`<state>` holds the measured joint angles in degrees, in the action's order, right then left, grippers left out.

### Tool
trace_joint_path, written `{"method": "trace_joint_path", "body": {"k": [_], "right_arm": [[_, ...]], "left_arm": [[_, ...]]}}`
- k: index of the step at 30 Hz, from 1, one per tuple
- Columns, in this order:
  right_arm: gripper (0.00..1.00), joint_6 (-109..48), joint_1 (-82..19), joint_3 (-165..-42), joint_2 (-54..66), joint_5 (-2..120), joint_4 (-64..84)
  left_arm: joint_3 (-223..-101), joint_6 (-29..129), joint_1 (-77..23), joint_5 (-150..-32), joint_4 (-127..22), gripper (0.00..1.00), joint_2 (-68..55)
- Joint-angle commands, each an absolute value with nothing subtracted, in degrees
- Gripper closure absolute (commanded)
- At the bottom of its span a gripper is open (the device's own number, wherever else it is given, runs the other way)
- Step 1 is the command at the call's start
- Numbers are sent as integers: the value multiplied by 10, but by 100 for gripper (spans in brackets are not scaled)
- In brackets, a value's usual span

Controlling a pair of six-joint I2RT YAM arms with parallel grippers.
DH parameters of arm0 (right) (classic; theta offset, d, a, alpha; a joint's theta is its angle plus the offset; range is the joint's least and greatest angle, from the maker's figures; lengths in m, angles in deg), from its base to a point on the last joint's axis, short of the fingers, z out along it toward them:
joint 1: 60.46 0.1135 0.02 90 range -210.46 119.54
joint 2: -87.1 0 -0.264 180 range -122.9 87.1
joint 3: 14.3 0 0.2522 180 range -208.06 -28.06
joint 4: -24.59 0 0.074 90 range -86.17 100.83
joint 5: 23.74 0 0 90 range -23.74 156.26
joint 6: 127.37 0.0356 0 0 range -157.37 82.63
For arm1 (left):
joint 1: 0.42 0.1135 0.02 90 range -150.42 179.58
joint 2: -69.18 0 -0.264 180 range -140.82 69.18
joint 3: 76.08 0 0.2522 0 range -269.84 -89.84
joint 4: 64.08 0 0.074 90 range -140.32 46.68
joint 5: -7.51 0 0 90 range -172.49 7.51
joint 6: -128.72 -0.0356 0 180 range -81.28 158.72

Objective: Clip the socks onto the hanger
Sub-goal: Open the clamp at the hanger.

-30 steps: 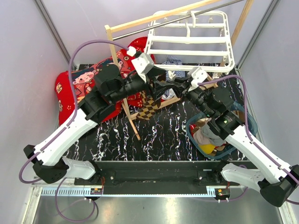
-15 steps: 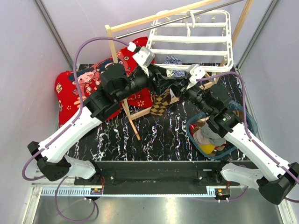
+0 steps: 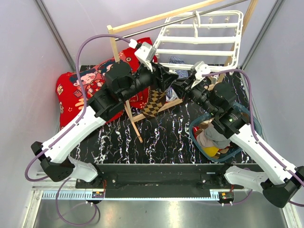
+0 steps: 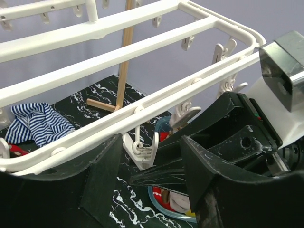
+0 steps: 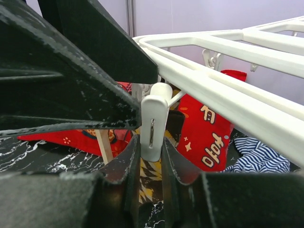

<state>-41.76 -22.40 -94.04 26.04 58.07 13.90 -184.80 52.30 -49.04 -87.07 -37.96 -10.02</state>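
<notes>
Hanger: the hanger point(image 4: 95, 133) hangs by its hook from the wooden rack point(image 3: 136, 126) at the far side of the table point(image 3: 166, 137). This lets its pegs dangle free below the near rail, within reach of both arms.

Clip peg: one clip peg point(image 5: 153, 121) on that near rail is the working point, and both arms meet at it.

Right fingers: the right fingers point(image 5: 127, 166) are drawn in on the peg, one pressing each flank. This is probably to steady the swinging peg and squeeze it apart so that fabric can enter.

Left fingers: the left fingers point(image 4: 95, 185) stand apart, and the wrist view shows no fabric in the gap. They point at the same peg from the opposite side. Whether they touch the sock is hidden.

Checkered sock: the checkered sock point(image 3: 155, 102) hangs between the two arms, clear of the table, with its upper end covered by the left arm. In the right wrist view a checkered patch sits directly beneath the peg. Whether the peg has bitten on it cannot be told.

Step in hand (judgement): seating the sock's edge in the peg, with one arm working the peg and the other presenting cloth.

Risk (judgement): if the right fingers let go before the edge is seated, the sock would drop.

Bystanders: the striped cloth point(image 4: 35, 123) lies beyond the hanger, and the basket point(image 3: 194, 135) of laundry sits under the right arm.
</notes>
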Motion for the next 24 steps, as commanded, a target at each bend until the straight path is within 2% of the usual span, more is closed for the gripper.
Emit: {"method": "trace_joint_path", "body": {"k": [1, 6, 11, 20, 24], "right_arm": [[100, -382, -217, -986, 272, 532, 150], [100, -377, -217, -985, 277, 528, 150], [100, -358, -217, -992, 280, 526, 145], [100, -354, -217, -1008, 275, 529, 129], [100, -355, -217, -1009, 275, 533, 127]], "left_arm": [[-1877, 528, -488, -827, -366, 44, -119], [-1882, 537, -488, -820, -359, 51, -121], [-1894, 560, -488, -847, -351, 50, -125], [-1903, 629, -489, -857, -336, 45, -125], [-1911, 638, -493, -805, -306, 39, -125]]}}
